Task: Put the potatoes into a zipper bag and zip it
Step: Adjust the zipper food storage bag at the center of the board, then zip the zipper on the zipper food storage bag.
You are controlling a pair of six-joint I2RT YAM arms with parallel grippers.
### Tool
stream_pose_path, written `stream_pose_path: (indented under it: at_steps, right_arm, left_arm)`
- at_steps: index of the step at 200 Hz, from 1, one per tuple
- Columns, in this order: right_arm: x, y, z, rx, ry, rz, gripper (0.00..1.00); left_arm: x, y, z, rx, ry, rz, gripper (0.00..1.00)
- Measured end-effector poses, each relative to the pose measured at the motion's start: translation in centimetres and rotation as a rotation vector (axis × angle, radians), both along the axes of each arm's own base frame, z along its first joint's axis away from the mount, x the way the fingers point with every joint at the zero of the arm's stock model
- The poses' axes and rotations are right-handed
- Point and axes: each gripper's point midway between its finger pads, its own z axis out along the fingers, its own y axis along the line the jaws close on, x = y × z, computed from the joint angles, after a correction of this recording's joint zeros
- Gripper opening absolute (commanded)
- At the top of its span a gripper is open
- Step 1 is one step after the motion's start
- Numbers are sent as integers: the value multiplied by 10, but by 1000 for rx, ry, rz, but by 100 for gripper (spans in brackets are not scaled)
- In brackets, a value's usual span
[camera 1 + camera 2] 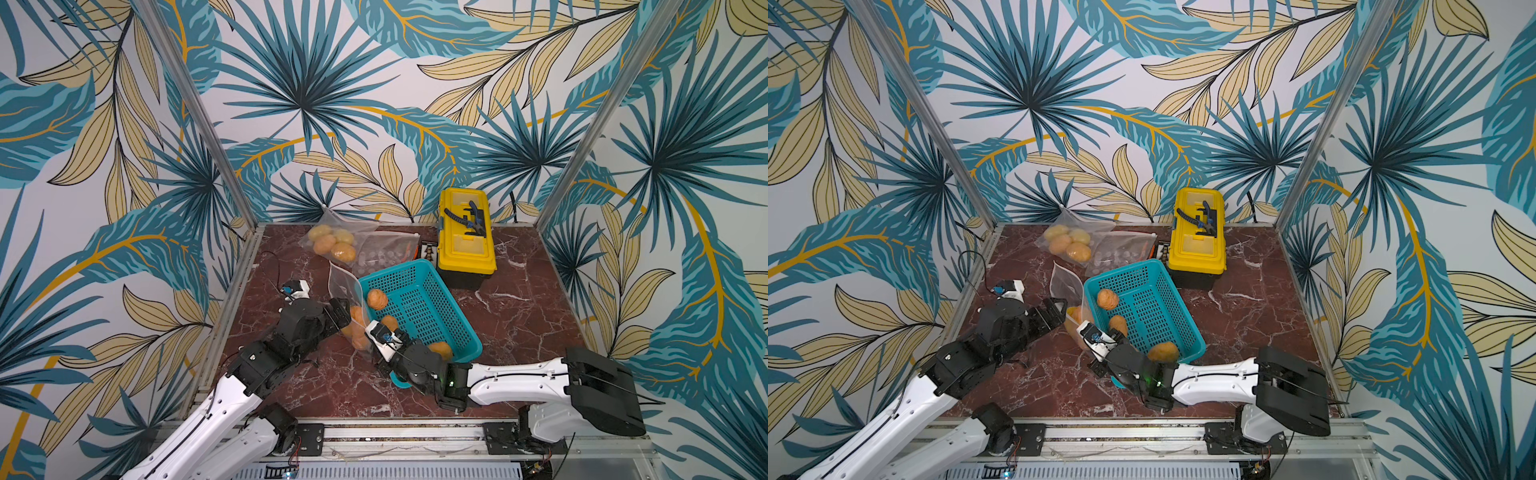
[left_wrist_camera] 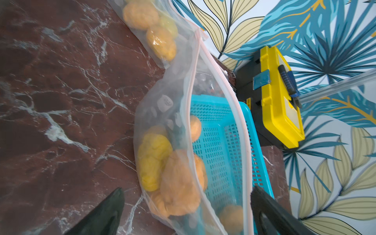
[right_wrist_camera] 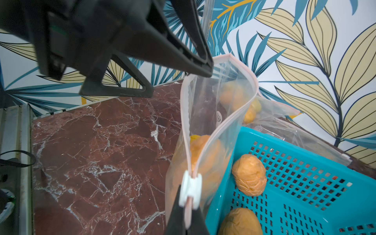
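**While the near bag gapes, three potatoes lie in the basket**

As far as the count goes, there are three bags, one basket, one toolbox, two grippers and at least ten potatoes [image 1: 377,299] in sight.

Furthest left, the left gripper [image 2: 188,190] has its jaws spread wide, both fingers on the left side of the near bag [image 1: 341,284]. One fingertip is at the bag's top corner (touching or just beside, I cannot tell). This bag stands upright and leans on the left wall of the basket [image 1: 399,269]. It holds at least three potatoes, and its mouth is unzipped along nearly its whole length. At the near end, the right gripper [image 3: 188,203] is pinched tight on the bag's rim, just behind the white slider [image 3: 191,186].

By the back wall, the far bag [image 1: 332,241] holds four potatoes. Just to its right, the third bag [image 1: 386,253] holds small pale pieces.

Three potatoes lie loose in the basket: two toward its left wall and one at its near corner, just beside the right arm, which lies across that corner. The toolbox [image 1: 465,245] stands just beyond the basket's far right corner, with a dark hand tool on its lid.

The basket hems the near bag in on the right. On the bag's left, the table [image 1: 519,316] is bare marble up to the left rail, apart from a black cable [image 1: 270,266]. A wider bare stretch runs from the basket to the right wall.
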Motion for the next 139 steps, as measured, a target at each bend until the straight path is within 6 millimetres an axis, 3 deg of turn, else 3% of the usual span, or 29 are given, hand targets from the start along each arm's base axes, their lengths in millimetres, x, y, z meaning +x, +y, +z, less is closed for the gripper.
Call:
stream_pose_path:
  at_steps: [56,88,139]
  right_arm:
    - [20,1,-23,-86,-27,-43,0]
    - [36,-4,-20,-78,-26,-74,0]
    - [36,-1,-22,-78,-23,-65,0]
  left_arm:
    - [-11,-12,-5,-51,37,-73,98]
    - [-13,-24,-15,-65,93,-120,98]
    - [-17,-39,-29,-76,168,-187,97]
